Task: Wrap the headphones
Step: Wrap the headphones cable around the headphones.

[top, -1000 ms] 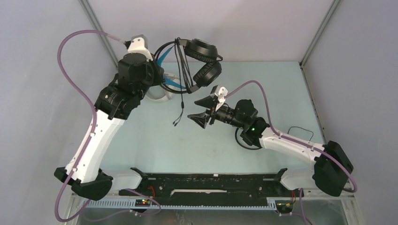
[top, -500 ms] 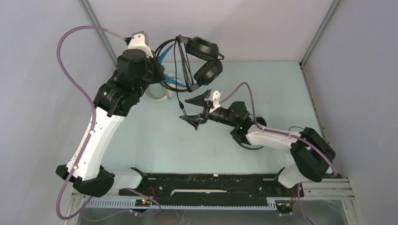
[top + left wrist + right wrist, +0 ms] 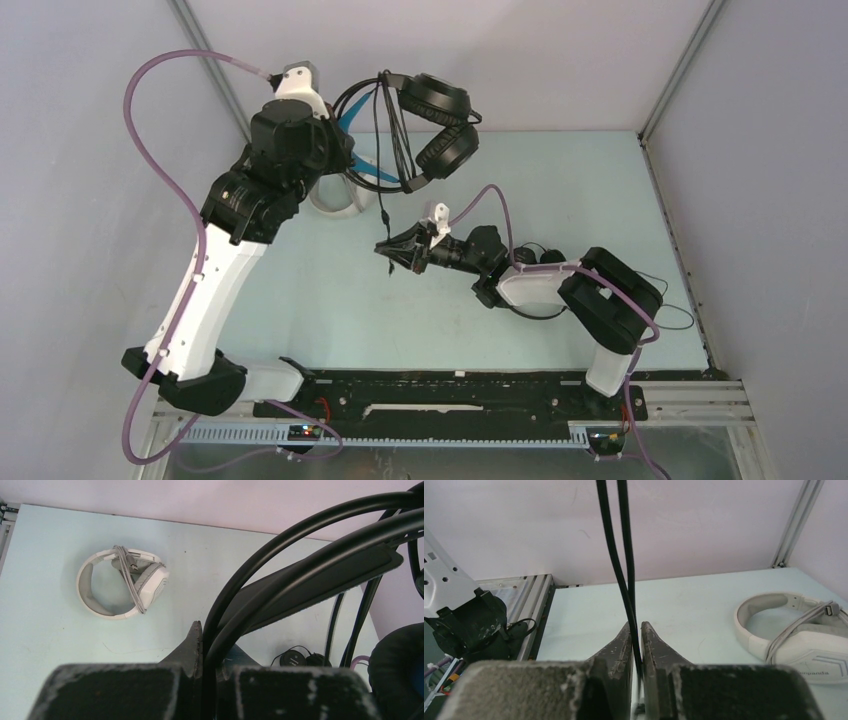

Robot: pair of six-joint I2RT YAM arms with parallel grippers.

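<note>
My left gripper (image 3: 347, 152) holds the black headphones (image 3: 432, 122) with blue lining in the air at the back of the table, shut on the thin headband (image 3: 300, 570), which runs between the jaws of the left gripper (image 3: 212, 636). Their black cable (image 3: 381, 215) hangs down into my right gripper (image 3: 386, 248). In the right wrist view the right gripper (image 3: 636, 630) is shut on the cable (image 3: 616, 555). The white-grey headphones (image 3: 122, 582), their grey cable wound round them, lie on the table, also visible as the white headphones (image 3: 794, 635). The slim black headphones (image 3: 300, 658) lie by the right arm.
Grey walls with metal corner posts (image 3: 675, 70) close in the light blue table (image 3: 300, 300). A black rail (image 3: 450, 385) runs along the near edge between the arm bases. The right forearm (image 3: 540, 285) lies low across the right middle of the table.
My right arm has swung left to the hanging cable and its jaws have gone from open to shut on it. The left arm has hardly moved.
</note>
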